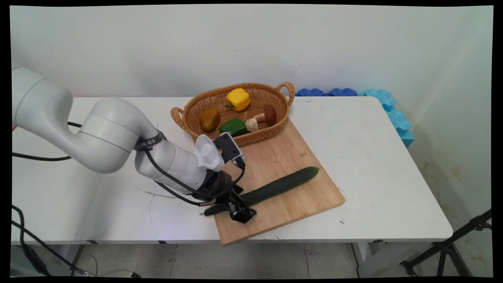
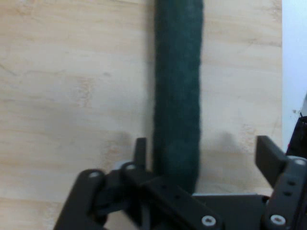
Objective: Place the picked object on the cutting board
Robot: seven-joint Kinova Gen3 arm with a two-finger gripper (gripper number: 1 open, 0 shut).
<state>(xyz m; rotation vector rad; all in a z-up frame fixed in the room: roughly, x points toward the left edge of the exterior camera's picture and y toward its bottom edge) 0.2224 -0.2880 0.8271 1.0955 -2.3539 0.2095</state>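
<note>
Here the gripper (image 2: pixel 204 155) stands open astride the cucumber's (image 1: pixel 277 186) near left end, low on the board (image 1: pixel 287 157).

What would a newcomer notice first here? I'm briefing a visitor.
The long dark green cucumber lying aslant on the pale wooden cutting board, with the black two-finger gripper open astride its near end. Behind the board, an oval wicker basket holds a yellow pepper and other vegetables.
</note>
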